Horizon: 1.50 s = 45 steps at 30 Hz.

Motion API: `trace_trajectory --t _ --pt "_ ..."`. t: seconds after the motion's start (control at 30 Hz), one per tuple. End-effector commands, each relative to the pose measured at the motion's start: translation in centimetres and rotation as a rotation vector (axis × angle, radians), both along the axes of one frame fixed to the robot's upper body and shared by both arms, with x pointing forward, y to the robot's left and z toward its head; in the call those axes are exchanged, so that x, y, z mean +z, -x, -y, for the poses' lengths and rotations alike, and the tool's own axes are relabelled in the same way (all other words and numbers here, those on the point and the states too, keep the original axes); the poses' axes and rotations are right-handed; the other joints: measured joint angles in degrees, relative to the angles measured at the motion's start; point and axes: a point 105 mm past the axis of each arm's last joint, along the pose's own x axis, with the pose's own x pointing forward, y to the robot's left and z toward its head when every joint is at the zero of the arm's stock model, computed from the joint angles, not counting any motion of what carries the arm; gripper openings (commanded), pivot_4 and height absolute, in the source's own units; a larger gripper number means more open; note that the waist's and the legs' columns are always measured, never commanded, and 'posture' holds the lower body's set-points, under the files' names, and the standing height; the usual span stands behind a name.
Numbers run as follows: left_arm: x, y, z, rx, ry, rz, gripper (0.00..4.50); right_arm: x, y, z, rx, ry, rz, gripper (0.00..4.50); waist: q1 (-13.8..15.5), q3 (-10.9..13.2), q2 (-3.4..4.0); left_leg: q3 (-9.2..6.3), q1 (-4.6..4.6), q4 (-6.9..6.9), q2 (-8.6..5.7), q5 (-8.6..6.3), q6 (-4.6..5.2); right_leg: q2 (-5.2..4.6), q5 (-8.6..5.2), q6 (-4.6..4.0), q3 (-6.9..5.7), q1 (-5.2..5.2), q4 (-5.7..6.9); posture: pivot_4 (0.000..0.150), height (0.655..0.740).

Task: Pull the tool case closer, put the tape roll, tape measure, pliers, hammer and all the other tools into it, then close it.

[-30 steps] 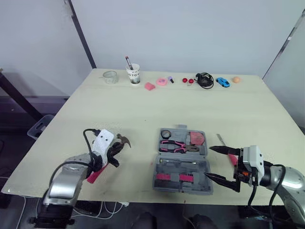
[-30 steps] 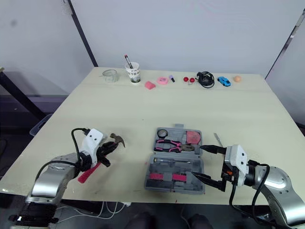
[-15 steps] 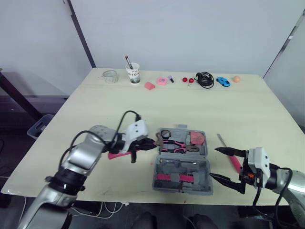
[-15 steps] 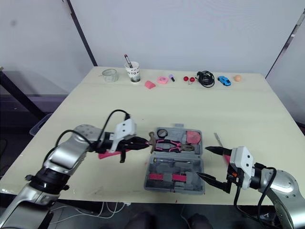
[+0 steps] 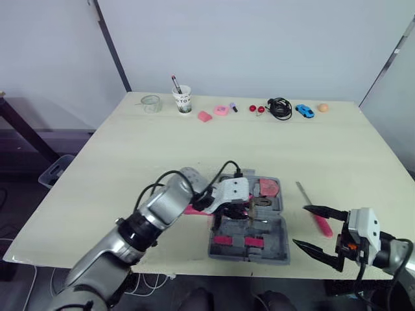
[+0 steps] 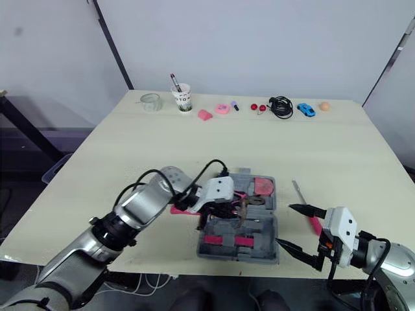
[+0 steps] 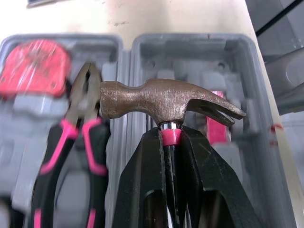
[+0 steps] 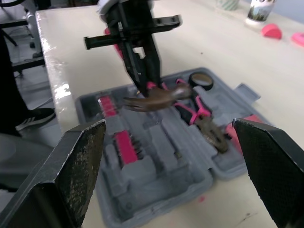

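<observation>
Hammer [image 7: 166, 100] in L tool [image 7: 170, 138], over case [image 7: 190, 42]

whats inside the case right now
Pliers, a red tape measure and a tape roll in the far half; pink pieces in the near half. The left gripper holds the hammer over the case, covering the middle slots.

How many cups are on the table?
2. A clear glass cup stands at the table's far edge; a white cup holding a pen stands just to its right.
</observation>
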Motion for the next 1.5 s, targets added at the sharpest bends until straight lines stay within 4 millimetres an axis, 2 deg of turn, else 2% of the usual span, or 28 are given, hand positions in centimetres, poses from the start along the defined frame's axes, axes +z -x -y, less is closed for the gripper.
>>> trace_trajectory --t 0.03,0.3,0.7,1.03,1.3,1.33,1.37,1.4,1.43,1.47,1.5 --pt "0.1 0.4 2.6 -0.03 -0.023 0.0 0.01 1.2 0.1 0.2 -0.001 0.011 0.058 4.5 -0.17 0.0 0.0 0.0 -0.01 0.01 -0.03 0.0 0.0 0.0 0.0 0.01 0.05 0.01 -0.01 0.15 0.74" --pt "-1.2 0.3 4.7 -0.028 -0.121 -0.063 0.01 1.1 0.0 0.4 -0.02 0.012 0.065 4.5 -0.35 0.0 0.06 -0.07 0.07 -0.02 -0.08 0.0 0.02 0.08 -0.03 0.04 0.18 -0.01 0.05 0.15 0.74" --pt "-2.2 0.7 5.6 -0.062 -0.173 -0.091 0.01 0.7 0.7 0.6 -0.06 0.014 0.063 4.5 -0.27 0.0 0.07 -0.08 -0.03 -0.01 -0.34 0.0 0.02 0.07 -0.12 0.19 0.62 0.0 0.03 0.15 0.74" --pt "-3.9 -0.1 6.0 -0.043 -0.212 -0.083 0.01 0.4 0.9 0.8 -0.073 0.02 0.06 4.5 -0.28 -0.01 0.08 -0.08 -0.02 -0.01 -0.36 0.0 0.02 0.07 -0.12 0.2 0.64 0.0 0.03 0.15 0.74" --pt "-3.9 -0.2 6.2 -0.032 -0.189 -0.09 0.01 0.2 1.1 0.5 -0.076 0.014 0.059 4.5 -0.19 -0.02 0.1 -0.12 -0.03 0.0 -0.48 0.0 0.03 0.07 -0.14 0.23 0.77 0.03 0.03 0.15 0.74" --pt "-3.9 -0.3 6.2 -0.033 -0.191 -0.083 0.51 0.2 1.1 0.5 -0.076 0.014 0.059 4.5 -0.19 -0.02 0.11 -0.11 -0.03 0.01 -0.48 0.0 0.03 0.07 -0.14 0.23 0.78 0.03 0.03 0.15 0.74" --pt "-3.9 -0.3 6.2 -0.035 -0.193 -0.078 0.51 0.1 1.1 0.5 -0.075 0.014 0.059 4.5 -0.19 -0.02 0.1 -0.11 -0.03 0.01 -0.49 0.0 0.03 0.07 -0.14 0.23 0.78 0.03 0.03 0.15 0.74" --pt "-3.9 -0.3 6.1 -0.036 -0.195 -0.074 1.11 0.1 1.1 0.5 -0.075 0.014 0.059 4.5 -0.18 -0.03 0.11 -0.13 -0.03 0.01 -0.51 0.0 0.03 0.07 -0.14 0.23 0.81 0.03 0.03 0.15 0.74" --pt "-3.9 -0.3 6.1 -0.037 -0.196 -0.067 1.34 0.1 1.1 0.5 -0.075 0.014 0.06 4.5 -0.17 -0.03 0.11 -0.13 -0.03 0.01 -0.52 0.0 0.03 0.07 -0.14 0.24 0.81 0.04 0.03 0.15 0.74" --pt "-3.9 -0.4 6.0 -0.039 -0.199 -0.059 1.76 0.1 1.0 0.5 -0.076 0.015 0.06 4.5 -0.18 -0.03 0.11 -0.14 -0.03 0.01 -0.52 0.01 0.03 0.07 -0.14 0.23 0.82 0.04 0.03 0.15 0.74" --pt "-3.8 -0.4 6.0 -0.041 -0.2 -0.053 1.76 0.1 1.0 0.5 -0.076 0.015 0.061 4.5 -0.25 -0.03 0.11 -0.16 -0.03 0.03 -0.55 0.01 0.04 0.07 -0.15 0.24 0.84 0.07 0.03 0.15 0.74"
